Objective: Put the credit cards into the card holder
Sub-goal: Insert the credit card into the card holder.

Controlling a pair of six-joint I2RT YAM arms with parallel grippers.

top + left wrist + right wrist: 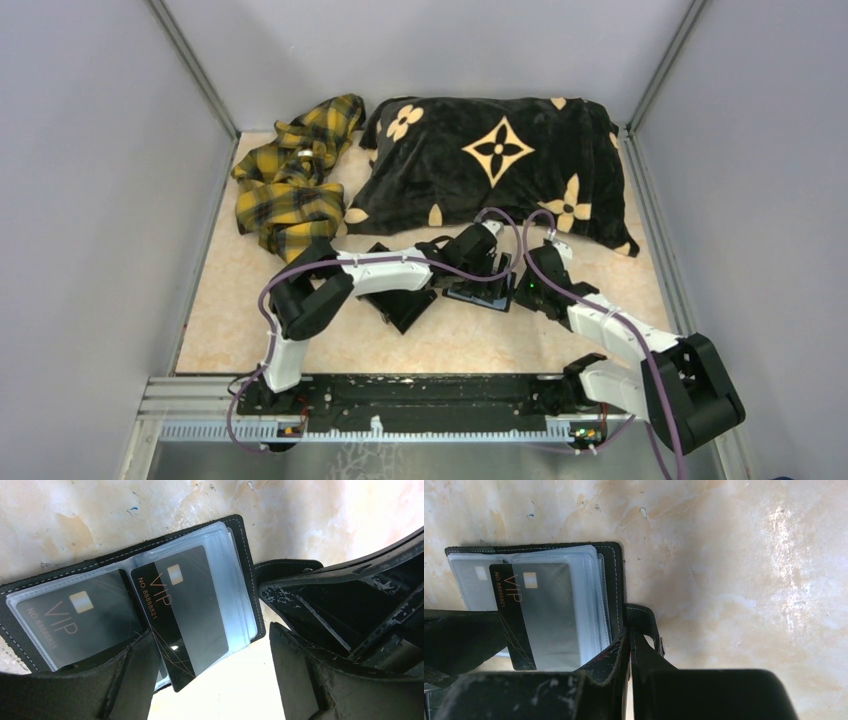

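Insertion seems half done: L gripper (212,632) hangs w/ fingers spread, 2nd card (185,610) poking out of the card holder (245,555) ahead, btwn its tips, R gripper (628,635) clenched, tips at holder's edge, so next prob needs a push fwd.

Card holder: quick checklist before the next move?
1. The card holder lies open: ok.
2. The right gripper is shut on the holder's edge: ok.
3. The left gripper is open: ok.
4. The seated VIP card is fully in its sleeve: ok.
5. The skewed VIP card is fully in: not ok, its corner sticks out past the holder's edge.
6. The left fingers are clear of that card: cannot tell.
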